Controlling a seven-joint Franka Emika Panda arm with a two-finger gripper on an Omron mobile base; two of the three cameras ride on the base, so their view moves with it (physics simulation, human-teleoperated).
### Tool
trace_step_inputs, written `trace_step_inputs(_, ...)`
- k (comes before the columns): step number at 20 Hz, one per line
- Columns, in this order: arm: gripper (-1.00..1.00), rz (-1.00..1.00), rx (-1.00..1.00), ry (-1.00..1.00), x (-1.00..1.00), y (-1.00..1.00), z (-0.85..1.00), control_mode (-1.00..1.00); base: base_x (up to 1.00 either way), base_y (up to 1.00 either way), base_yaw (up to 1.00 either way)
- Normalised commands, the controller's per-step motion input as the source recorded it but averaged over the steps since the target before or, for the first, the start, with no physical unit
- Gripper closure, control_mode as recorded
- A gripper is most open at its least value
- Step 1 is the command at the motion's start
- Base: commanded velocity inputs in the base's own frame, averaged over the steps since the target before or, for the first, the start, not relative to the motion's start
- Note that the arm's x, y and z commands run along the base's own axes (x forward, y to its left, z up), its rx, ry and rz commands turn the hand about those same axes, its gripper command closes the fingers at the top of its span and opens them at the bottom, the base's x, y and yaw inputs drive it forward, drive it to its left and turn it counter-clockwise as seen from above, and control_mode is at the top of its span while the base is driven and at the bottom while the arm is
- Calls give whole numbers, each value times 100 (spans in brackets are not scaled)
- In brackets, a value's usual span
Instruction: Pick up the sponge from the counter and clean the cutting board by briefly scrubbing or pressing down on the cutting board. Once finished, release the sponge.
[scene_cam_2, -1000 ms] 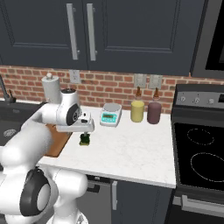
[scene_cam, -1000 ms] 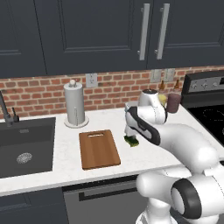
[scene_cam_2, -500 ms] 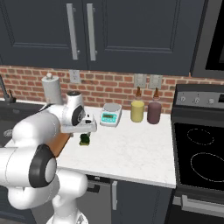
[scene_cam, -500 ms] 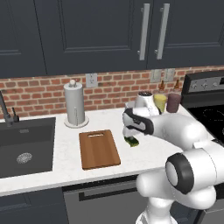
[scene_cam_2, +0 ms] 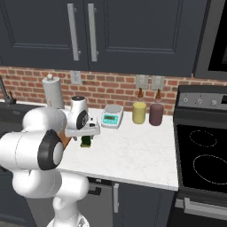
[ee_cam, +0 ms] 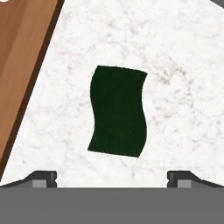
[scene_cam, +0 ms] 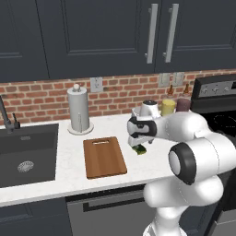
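The sponge (ee_cam: 117, 111) lies flat on the counter (ee_cam: 183, 78), dark green face up, a small rectangle whose long sides bend in a soft wave; in the hand view its long axis runs up and down the picture, roughly in line with the near edge of the cutting board (ee_cam: 22, 61) and at right angles to the line between the two finger tips. Taking the cutting board as the landmark, the sponge sits just off the board's right long edge, near but apart from it, with a strip of bare stone between them. From the left base view the sponge (scene_cam: 140, 149) shows a yellow-green sliver under its dark top, peeking out below the hand, and from the right base view the sponge (scene_cam_2: 85, 141) reads as a small dark block. The gripper (ee_cam: 112, 177) hangs directly over the sponge with its fingers spread wide, wider than the sponge's short side, and they grip nothing; the tips (ee_cam: 41, 178) are above the stone on either side of the sponge's near end. The cutting board (scene_cam: 104, 156) is a brown wooden rectangle with visible grain, a darker rim and a slot handle cut near its far short edge, its long axis running from the front of the counter toward the brick wall. The counter (scene_cam: 69, 152) is white stone with faint grey marbling, smooth and flat. Beyond the board's far end stands a paper towel roll (scene_cam: 79, 111) on an upright holder.
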Motion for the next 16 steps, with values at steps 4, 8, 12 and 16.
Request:
trace_step_inputs(4, -100, 4, 0, 0, 4, 4, -17, -100, 0, 0, 0)
trace_step_inputs(8, -100, 1, 0, 0, 8, 13, -15, -100, 0, 0, 0)
trace_step_inputs(12, -100, 0, 0, 0, 23, 12, -14, -100, 0, 0, 0)
trace_step_inputs(16, -100, 1, 0, 2, 30, 0, 0, -100, 0, 0, 0)
